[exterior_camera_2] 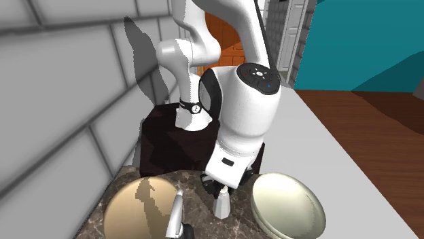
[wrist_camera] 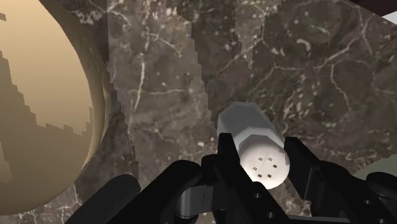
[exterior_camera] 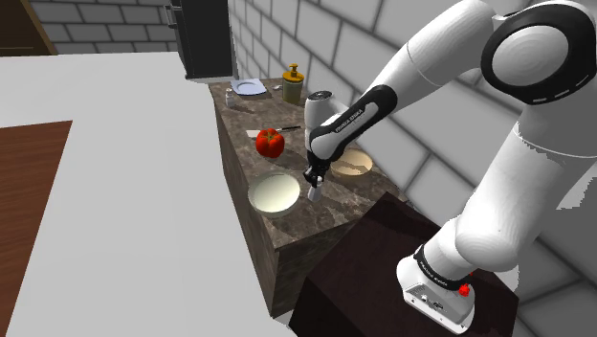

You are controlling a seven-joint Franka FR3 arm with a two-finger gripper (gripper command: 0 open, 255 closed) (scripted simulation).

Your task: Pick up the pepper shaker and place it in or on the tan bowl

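White with dark joints, the arm (exterior_camera: 521,144) rises from the dark stand (exterior_camera: 383,263), folds over at a high elbow and slopes down toward the shoulder view's left. Its wrist hangs nearly plumb over the brown marbled counter (exterior_camera: 287,230).

At its end the black gripper (exterior_camera: 313,181) points straight down, clamped on the pepper shaker (exterior_camera: 316,193). In the wrist view the fingers (wrist_camera: 299,164) press the pale body from either side just under the cap, with only the shaker's width between them.

The shaker stands upright, its long axis running along the gripper. Its round, holed cap faces up into the hand and its base faces the stone; whether the base touches the counter I cannot tell.

It stands between two bowls, apart from both. The tan bowl (exterior_camera: 351,165) is just beside it toward the tiled wall (exterior_camera: 383,38), and a pale greenish bowl (exterior_camera: 275,194) is just beside it toward the counter's open edge.

Farther along lies a red vegetable (exterior_camera: 270,143). Beyond that, near a black appliance (exterior_camera: 206,38), are a grey vessel (exterior_camera: 319,101), a yellowish jar (exterior_camera: 293,84) and a small plate (exterior_camera: 248,87).
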